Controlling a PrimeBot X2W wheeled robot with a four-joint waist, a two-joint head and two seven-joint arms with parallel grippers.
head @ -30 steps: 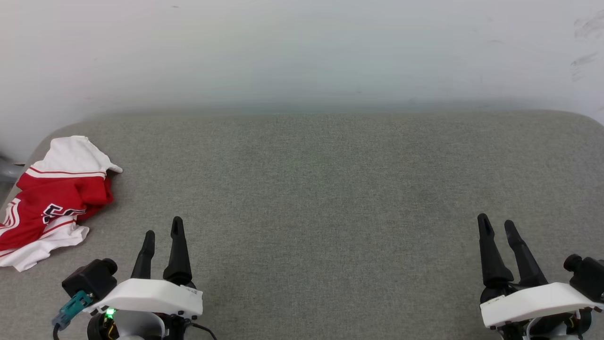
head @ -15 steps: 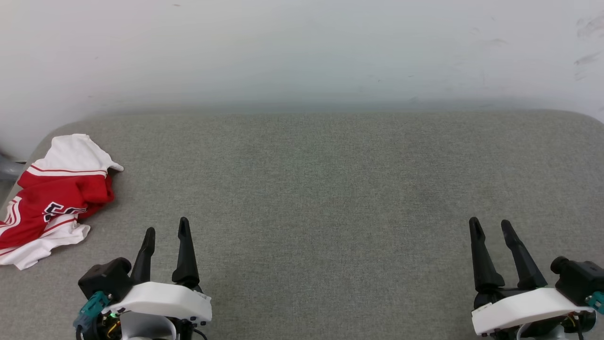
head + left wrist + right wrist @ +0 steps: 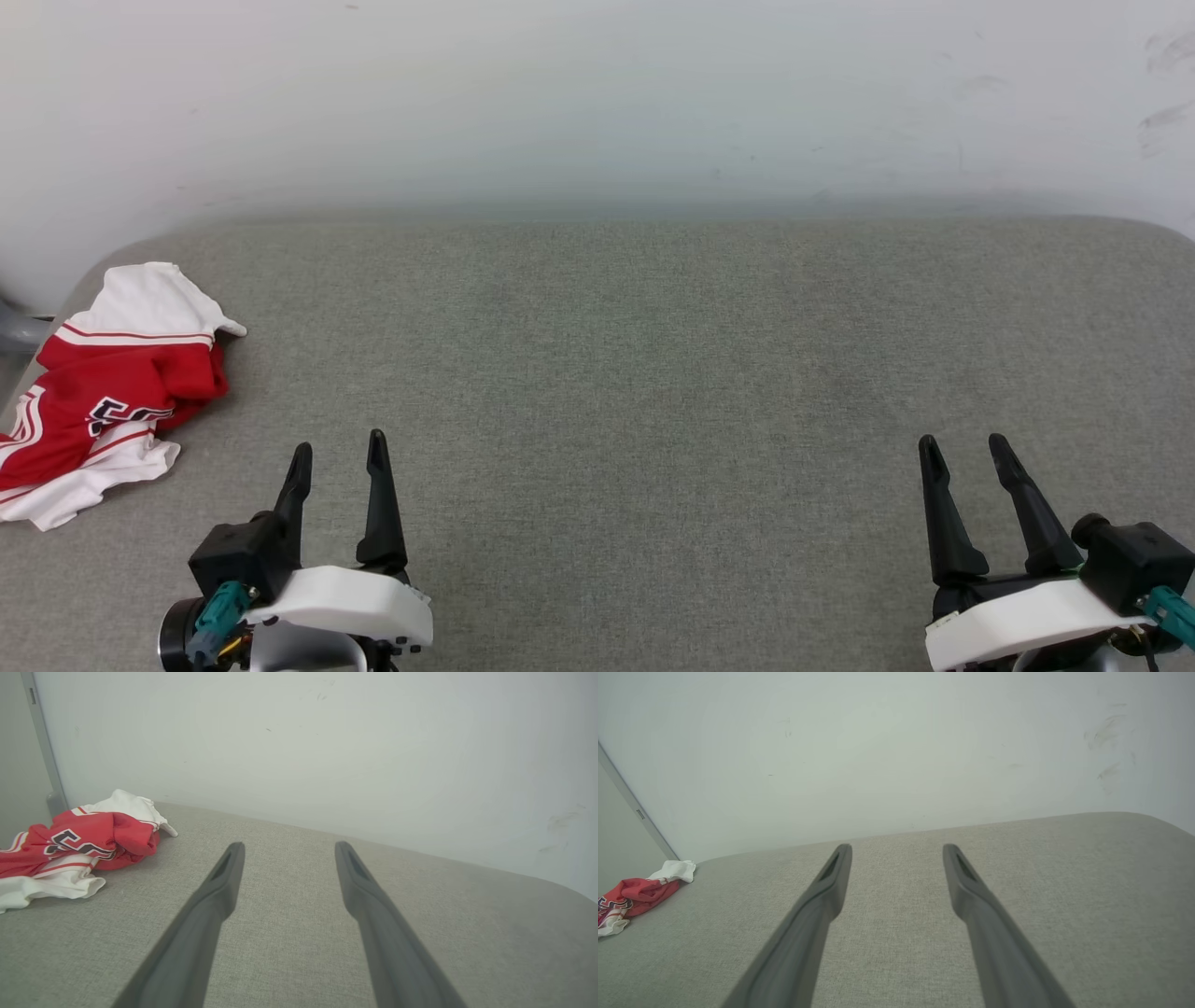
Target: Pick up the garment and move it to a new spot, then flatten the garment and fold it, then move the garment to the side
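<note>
Head view: my left gripper and right gripper spread wide, both empty.
They sit at lower left and lower right over the grey pad; the shirt lies crumpled at the frame's left edge, apart from both.

The tabletop lies open from centre to right edge; the crumpled garment heaps at its left edge; a wall closes the far edge.

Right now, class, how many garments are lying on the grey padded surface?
1. The crumpled red-and-white garment lies at the left edge of the grey surface, ahead-left of the left tool. Its folds could hide something smaller.
</note>
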